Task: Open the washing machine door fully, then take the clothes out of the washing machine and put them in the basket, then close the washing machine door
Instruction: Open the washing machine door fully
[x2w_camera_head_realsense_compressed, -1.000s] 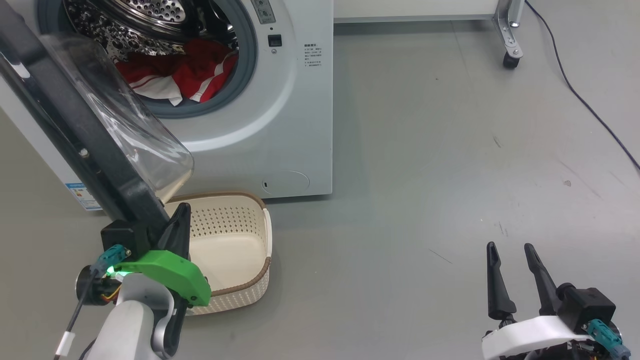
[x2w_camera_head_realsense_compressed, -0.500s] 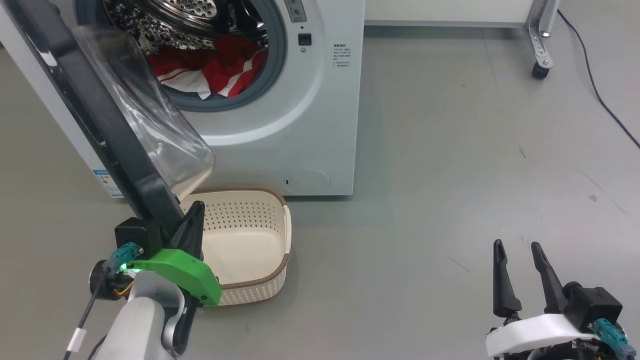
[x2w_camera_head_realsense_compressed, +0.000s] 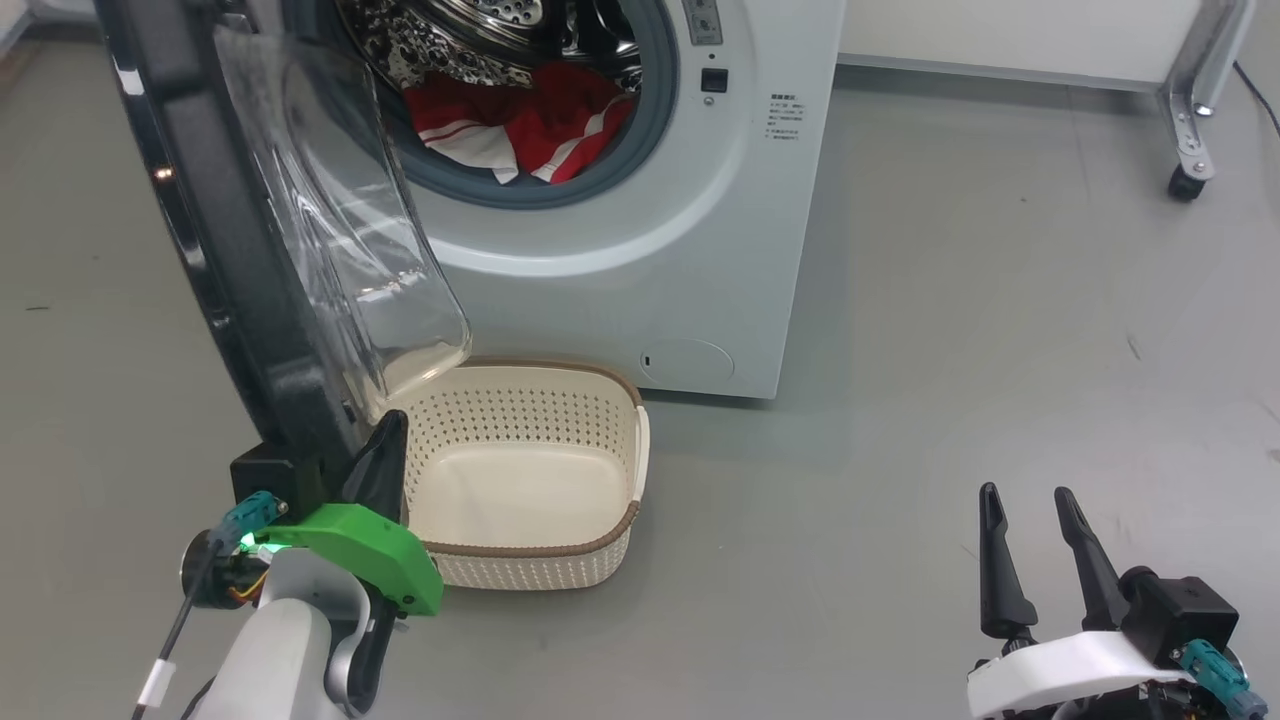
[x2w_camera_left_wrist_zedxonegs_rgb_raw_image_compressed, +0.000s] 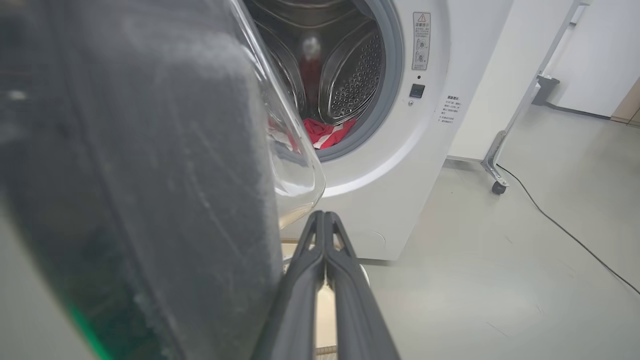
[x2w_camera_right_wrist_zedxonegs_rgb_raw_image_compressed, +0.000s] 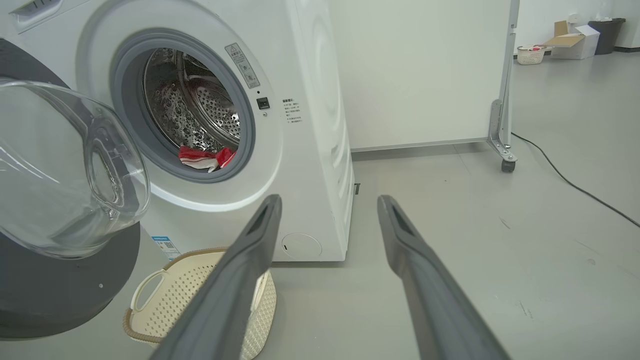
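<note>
A white, boxy front-loading washing machine (x2w_camera_head_realsense_compressed: 700, 260) is standing at twelve o'clock in the head view. Its round mouth is ringed by a grey rubber seal and is showing a shiny, perforated steel drum. Soft red clothes (x2w_camera_head_realsense_compressed: 540, 115) with white stripes are lying crumpled in the bottom of the drum, against the seal.

The round, glossy black door (x2w_camera_head_realsense_compressed: 230, 250) is hanging open at ten o'clock, seen nearly edge-on. Its clear, bulging glass bowl is jutting toward the machine.

A small cream plastic basket (x2w_camera_head_realsense_compressed: 640, 470) is sitting on the smooth grey floor (x2w_camera_head_realsense_compressed: 900, 400) near the centre, just in front of the machine's base and partly under the glass bowl. It is rectangular with rounded corners, dotted with holes and trimmed with a brown woven-look rim.

At seven o'clock the left gripper (x2w_camera_head_realsense_compressed: 388, 430) is holding its two long dark fingers pressed together, tip to tip. It is just beside the door's lower edge; whether it is touching cannot be told. At five o'clock the right gripper (x2w_camera_head_realsense_compressed: 1025, 495) is hovering over the floor with its fingers spread, well apart from the basket and the machine. A metal leg on a caster (x2w_camera_head_realsense_compressed: 1190, 150) is standing at two o'clock.
</note>
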